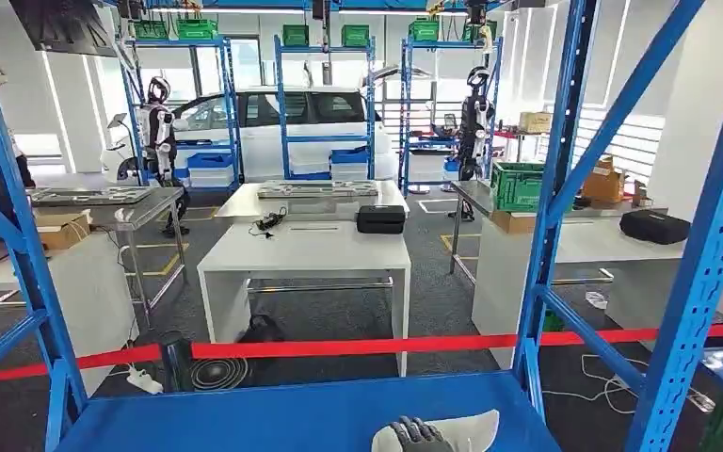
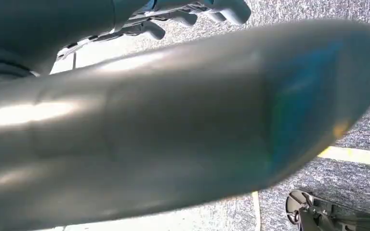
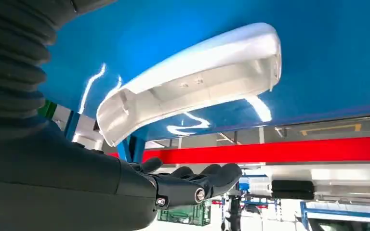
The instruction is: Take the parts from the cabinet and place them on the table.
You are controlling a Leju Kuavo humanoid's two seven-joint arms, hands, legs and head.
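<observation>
No readable text, labels, brand marks, numbers or signs in any view. Green crates, black cases and cardboard boxes are too small or blurred to make out any print.

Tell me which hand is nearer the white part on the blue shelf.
Right. The right hand reaches over the white part on the blue shelf, not gripping it. The left hand hangs over grey floor, away from the shelf.

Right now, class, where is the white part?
In the head view, the white part lies on the blue shelf at the bottom, right of centre, with the right hand at it.
</observation>
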